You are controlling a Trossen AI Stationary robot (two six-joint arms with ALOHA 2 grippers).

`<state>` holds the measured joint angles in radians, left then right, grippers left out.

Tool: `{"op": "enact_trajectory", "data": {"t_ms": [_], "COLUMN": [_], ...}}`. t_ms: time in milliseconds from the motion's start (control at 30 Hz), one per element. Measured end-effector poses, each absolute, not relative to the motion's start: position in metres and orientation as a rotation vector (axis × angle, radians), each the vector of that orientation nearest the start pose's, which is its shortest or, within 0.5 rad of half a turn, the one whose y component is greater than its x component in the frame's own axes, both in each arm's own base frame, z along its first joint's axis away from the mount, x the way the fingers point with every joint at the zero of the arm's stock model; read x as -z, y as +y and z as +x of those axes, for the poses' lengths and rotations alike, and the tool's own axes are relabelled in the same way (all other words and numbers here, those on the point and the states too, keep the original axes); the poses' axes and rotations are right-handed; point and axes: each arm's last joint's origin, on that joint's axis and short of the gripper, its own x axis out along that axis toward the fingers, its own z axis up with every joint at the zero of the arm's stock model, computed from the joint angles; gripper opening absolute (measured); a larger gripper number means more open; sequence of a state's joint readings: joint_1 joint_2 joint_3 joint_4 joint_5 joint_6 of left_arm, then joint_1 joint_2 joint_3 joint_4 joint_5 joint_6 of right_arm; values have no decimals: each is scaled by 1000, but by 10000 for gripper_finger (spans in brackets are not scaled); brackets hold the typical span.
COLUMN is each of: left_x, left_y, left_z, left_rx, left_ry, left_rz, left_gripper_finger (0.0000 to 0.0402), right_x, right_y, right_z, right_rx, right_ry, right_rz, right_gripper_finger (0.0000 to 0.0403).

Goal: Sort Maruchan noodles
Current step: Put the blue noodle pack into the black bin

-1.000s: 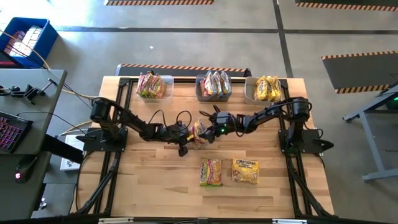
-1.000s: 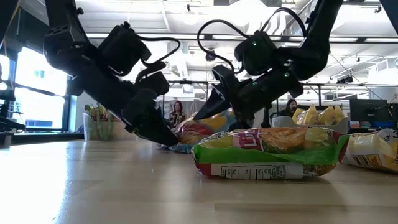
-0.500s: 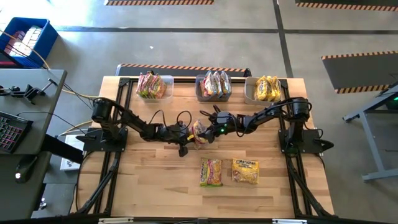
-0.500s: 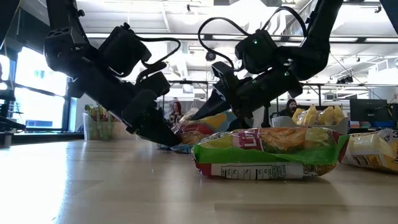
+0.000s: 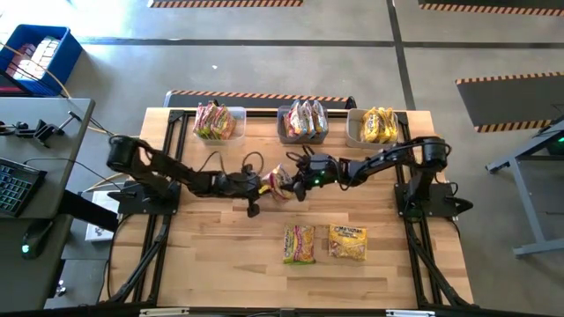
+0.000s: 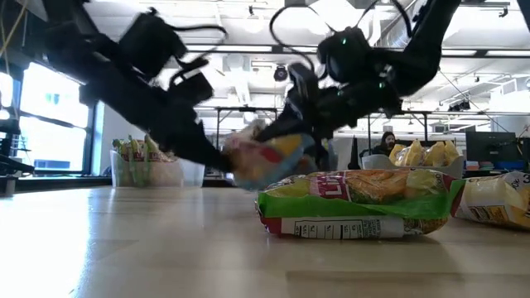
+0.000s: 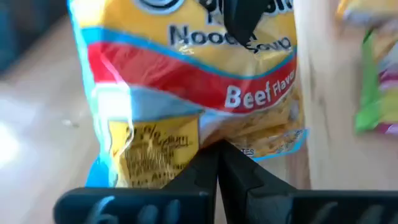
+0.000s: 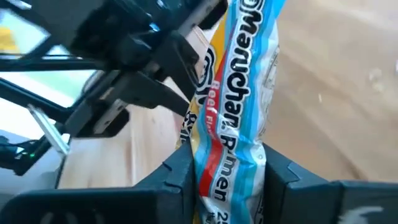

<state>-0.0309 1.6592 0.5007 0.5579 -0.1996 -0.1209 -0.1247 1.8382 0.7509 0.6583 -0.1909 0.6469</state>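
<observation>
Mid-counter, both end effectors meet on 1 beef packet point(image 5: 280, 183), and it's up off the wood, hanging in the air between them. Left end effector point(image 5: 263, 185) has its fingers pinched together on the packet's edge; the left wrist view shows the 2 dark tips meeting at the wrapper's seam. Right end effector point(image 8: 227, 171) has a finger point(image 8: 180, 174) on each side of the packet, pressed against the blue stripe. Low view has the packet point(image 6: 265, 157) tilted, just above the green-edged packet point(image 6: 360, 203) lying flat in front. On the counter point(image 5: 220, 264) toward the near edge, that green packet point(image 5: 299, 243) lies beside a yellow packet point(image 5: 348, 242), close but apart. Along the far edge, 3 bins point(image 5: 302, 121) stand in a row, each with packets standing in it.
</observation>
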Motion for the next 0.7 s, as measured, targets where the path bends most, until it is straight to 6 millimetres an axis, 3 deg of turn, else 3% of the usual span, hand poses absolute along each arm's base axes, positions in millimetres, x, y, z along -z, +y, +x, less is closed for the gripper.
{"op": "enact_trajectory", "data": {"t_ms": [167, 367, 533, 700], "left_x": [-126, -133, -135, -136], "left_y": [-1, 6, 12, 13], "left_z": [245, 208, 198, 199], "left_rx": [-199, -206, -240, -242], "left_ry": [394, 211, 186, 186], "left_rz": [-70, -97, -105, -103], "left_gripper_finger": [1, 1, 1, 1], "right_x": [-164, -226, -274, -286], "right_y": [-52, -96, -144, -191], "right_z": [333, 325, 329, 336], "right_rx": [111, 322, 500, 659], "right_ry": [345, 329, 367, 484], "right_rz": [674, 672, 660, 716], "right_gripper_finger": [91, 90, 90, 90]}}
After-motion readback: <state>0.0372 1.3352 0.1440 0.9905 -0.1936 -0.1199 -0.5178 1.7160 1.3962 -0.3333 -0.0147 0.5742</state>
